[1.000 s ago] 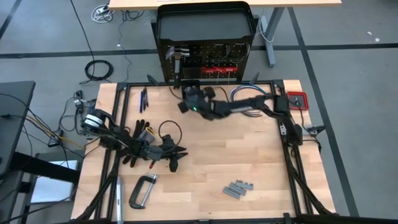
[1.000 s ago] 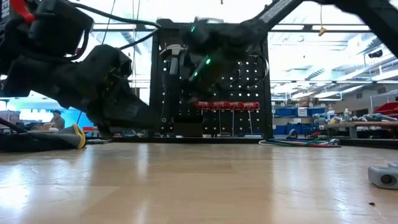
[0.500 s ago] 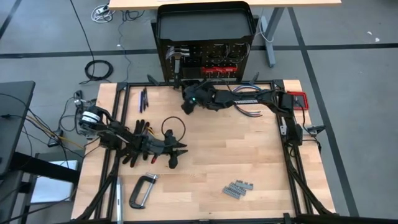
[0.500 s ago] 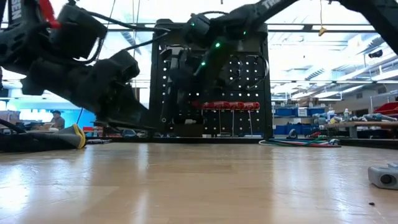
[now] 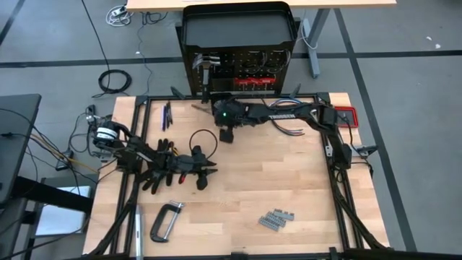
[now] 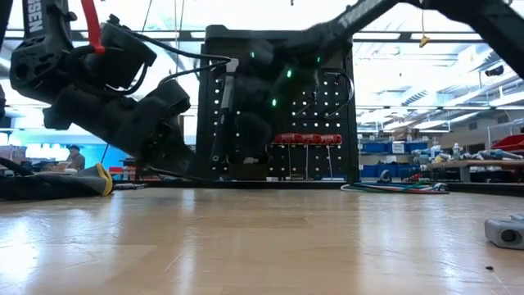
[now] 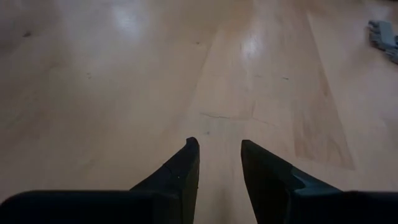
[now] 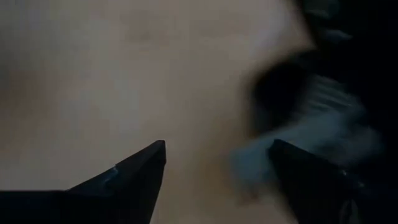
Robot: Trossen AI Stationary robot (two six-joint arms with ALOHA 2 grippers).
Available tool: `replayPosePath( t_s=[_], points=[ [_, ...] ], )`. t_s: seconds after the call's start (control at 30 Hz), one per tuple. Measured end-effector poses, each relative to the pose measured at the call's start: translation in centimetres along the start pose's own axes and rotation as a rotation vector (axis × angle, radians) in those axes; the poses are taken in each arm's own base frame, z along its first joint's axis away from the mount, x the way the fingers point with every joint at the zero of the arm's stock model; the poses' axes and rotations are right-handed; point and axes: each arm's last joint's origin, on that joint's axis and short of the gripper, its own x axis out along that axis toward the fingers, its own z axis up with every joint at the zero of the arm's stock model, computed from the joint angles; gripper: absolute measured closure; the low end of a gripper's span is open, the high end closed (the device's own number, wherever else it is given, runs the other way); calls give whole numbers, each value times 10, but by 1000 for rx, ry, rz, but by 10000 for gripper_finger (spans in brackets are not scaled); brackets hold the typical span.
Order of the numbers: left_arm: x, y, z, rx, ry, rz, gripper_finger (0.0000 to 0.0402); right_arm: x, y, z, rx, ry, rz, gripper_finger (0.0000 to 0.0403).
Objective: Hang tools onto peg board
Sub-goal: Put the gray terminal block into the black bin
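Risking a snag on the hung hammer (image 5: pixel 205 65) at the peg board (image 5: pixel 238 72), right gripper (image 5: pixel 228 135) wide and empty, left gripper (image 5: pixel 203 180) narrowly parted, empty.

My left matte-black jointed arm (image 5: pixel 148 160) is bulky and boxy, with a white and silver band near its base. Low down, it shows a red strap, a looping black cable and white lettering on the housing. My left gripper (image 7: pixel 219 163) ends in two dark, tapered, wedge-shaped fingers. My right black segmented arm (image 5: pixel 281 115) carries a glowing green indicator light on its wrist, seen twice from table height. My right gripper (image 8: pixel 217 163) has two black pointed fingers, smooth and unmarked.
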Motion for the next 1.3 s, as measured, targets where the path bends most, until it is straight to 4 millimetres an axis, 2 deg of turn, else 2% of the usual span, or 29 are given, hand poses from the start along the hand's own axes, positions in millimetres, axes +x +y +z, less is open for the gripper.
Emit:
replayPosePath(
  t_s=[0.1,0.2,0.37,0.53,0.6,0.73,0.9,1.1,1.3],
  points=[
    [1,3,1,-4,-4,9,277,7,-24,-6,123,7,-75,110],
    [1,4,1,-5,-5,13,277,0,-39,-7,210,8,4,122],
    [1,4,1,-4,-4,13,277,-15,-28,-4,153,29,85,131],
    [1,4,1,-4,-5,13,277,-17,-17,-7,11,77,69,127],
    [1,3,1,-4,-4,13,277,-13,-20,-6,2,73,-45,127],
    [1,3,1,-4,-4,13,277,-12,-39,-1,50,19,-250,131],
    [1,4,1,-3,-3,14,277,-15,-47,3,97,-27,-232,135],
    [1,4,1,-4,-3,14,277,-14,-35,-5,25,40,-33,134],
    [1,3,1,-4,-6,16,277,-7,-43,-5,29,-3,-263,139]
  ],
)
